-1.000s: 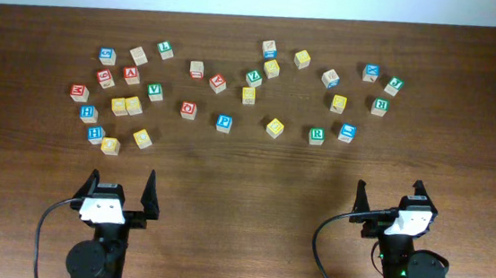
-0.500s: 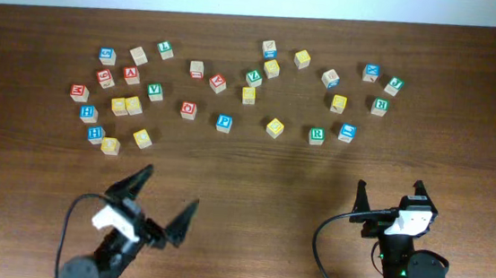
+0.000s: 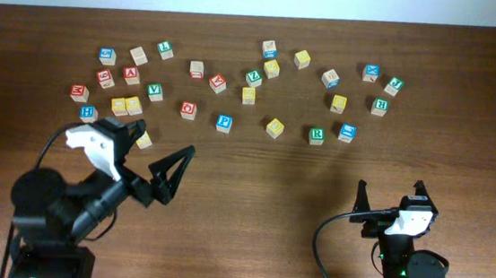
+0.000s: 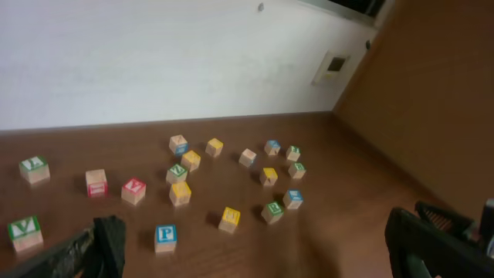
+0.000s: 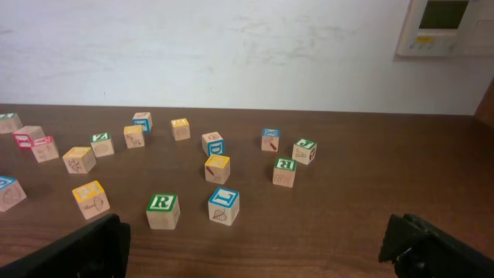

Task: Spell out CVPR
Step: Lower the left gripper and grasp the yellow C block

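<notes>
Small wooden letter cubes lie scattered across the far half of the brown table. The blue P cube [image 3: 223, 122] [image 4: 165, 235] sits mid-table. A yellow-faced cube [image 3: 274, 127] [image 4: 230, 218] [image 5: 90, 194] lies to its right, its letter unreadable. The green R cube [image 3: 317, 135] [image 4: 272, 210] [image 5: 162, 207] lies further right. A green V cube [image 3: 253, 77] sits further back and another green V cube [image 3: 155, 89] [image 4: 23, 229] lies to the left. My left gripper [image 3: 152, 153] [image 4: 262, 251] is open and empty, short of the P cube. My right gripper [image 3: 390, 195] [image 5: 255, 247] is open and empty near the front edge.
Red-lettered cubes [image 3: 217, 83] and other blue and yellow cubes are mixed among them. A yellow cube [image 3: 143, 139] lies right by my left gripper's left finger. A blue-lettered cube [image 5: 224, 202] stands next to the R. A white wall [image 5: 231, 46] backs the table.
My left arm has lifted from its rest pose and swung forward and slightly right towards the cubes, jaws still open. The right arm has not moved.
</notes>
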Tool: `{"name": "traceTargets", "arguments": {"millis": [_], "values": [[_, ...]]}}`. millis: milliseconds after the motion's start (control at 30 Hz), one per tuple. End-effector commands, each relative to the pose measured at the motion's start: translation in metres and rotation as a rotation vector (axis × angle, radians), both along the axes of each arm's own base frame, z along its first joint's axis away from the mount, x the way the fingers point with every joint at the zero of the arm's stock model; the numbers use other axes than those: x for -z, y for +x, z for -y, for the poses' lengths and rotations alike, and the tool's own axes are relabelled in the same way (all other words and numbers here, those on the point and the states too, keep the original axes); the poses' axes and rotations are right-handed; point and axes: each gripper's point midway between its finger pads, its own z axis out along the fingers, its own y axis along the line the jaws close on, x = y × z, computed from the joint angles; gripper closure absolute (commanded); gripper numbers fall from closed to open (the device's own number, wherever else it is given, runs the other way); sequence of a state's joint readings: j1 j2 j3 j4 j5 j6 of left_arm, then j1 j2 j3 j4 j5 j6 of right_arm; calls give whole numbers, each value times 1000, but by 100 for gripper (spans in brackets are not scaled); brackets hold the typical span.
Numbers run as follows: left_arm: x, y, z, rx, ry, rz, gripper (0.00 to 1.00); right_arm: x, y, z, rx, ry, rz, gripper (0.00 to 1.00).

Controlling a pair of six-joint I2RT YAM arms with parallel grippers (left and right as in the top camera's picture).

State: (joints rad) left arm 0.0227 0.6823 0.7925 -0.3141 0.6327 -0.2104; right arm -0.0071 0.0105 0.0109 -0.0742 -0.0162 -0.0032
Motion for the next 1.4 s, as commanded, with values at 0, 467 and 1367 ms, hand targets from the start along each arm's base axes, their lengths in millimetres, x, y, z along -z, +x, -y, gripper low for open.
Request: {"name": "traceTargets", "arguments": {"millis": [0,467,1367], "values": [[-7,31,-21,-147,-1,-202,1,2,0,2,12,3,-4,2],[170,95,-92,-725,294,-1069,1,2,0,2,12,3,-3,1],[320,137,-107,-622,322,-1287,50,2,0,2,12,3,-3,2]]}}
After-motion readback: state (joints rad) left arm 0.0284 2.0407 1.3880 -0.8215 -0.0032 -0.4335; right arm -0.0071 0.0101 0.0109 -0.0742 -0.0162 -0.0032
